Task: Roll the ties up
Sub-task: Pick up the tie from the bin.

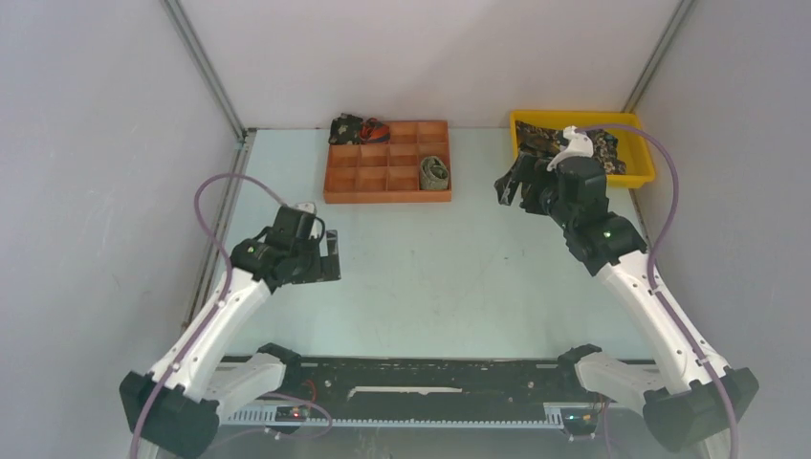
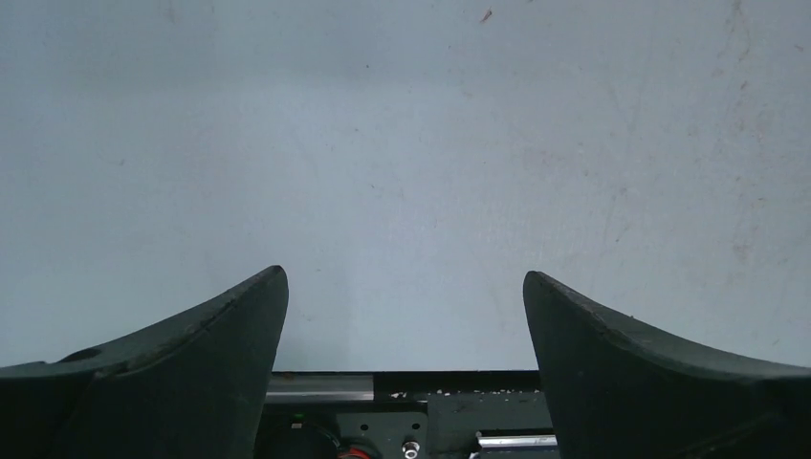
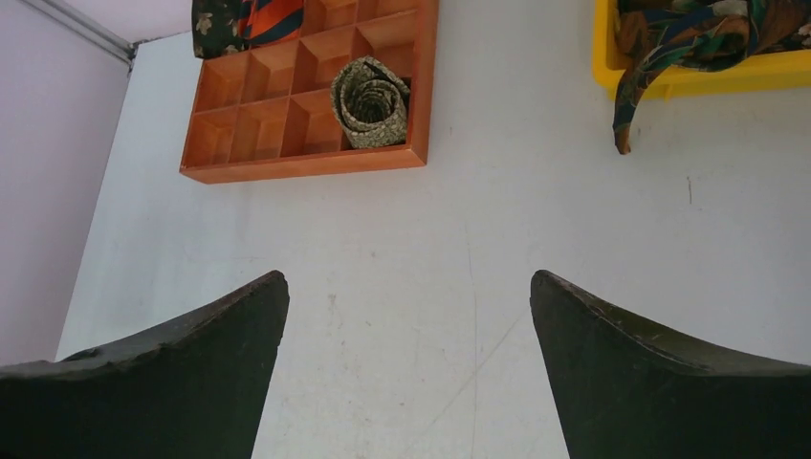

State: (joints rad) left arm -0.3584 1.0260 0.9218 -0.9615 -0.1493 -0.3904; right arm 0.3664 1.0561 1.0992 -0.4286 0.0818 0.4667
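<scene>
While both arms are hovering above the table (image 1: 430, 268), neither one is carrying anything. The right gripper (image 1: 508, 187) is standing with its jaws spread fully wide and empty, just beside the near-left corner of the yellow bin (image 1: 521, 134). The left gripper (image 1: 330, 256) is likewise gaping wide and holding nothing, over bare table well apart from the work.

Task items are lying as follows. Loose ties (image 1: 540, 139) are sitting heaped in the yellow bin. In the right wrist view one draped tie (image 3: 631, 105) is hanging its end over the bin's near wall (image 3: 669, 81) and is touching the table. One rolled tie (image 1: 435, 172), an olive coil, is sitting in the rightmost column of the orange compartment tray (image 1: 387, 196). A dark floral tie (image 1: 352, 128) with red-striped fabric is lying at the tray's far-left corner; whether it is rolled cannot be told.

Judgement: the step in hand appears to be fetching the next tie from the bin.

Recommendations:
- The right gripper should be taking the draped end, since it is lying clear of the heap.
- The grip should be closing across the fabric's width, not along it, to avoid slipping.
- The pull should be running slowly toward the open table so that neighbouring ties are not dragging out.
- The left gripper should be coming in to pin one end before rolling starts.
</scene>
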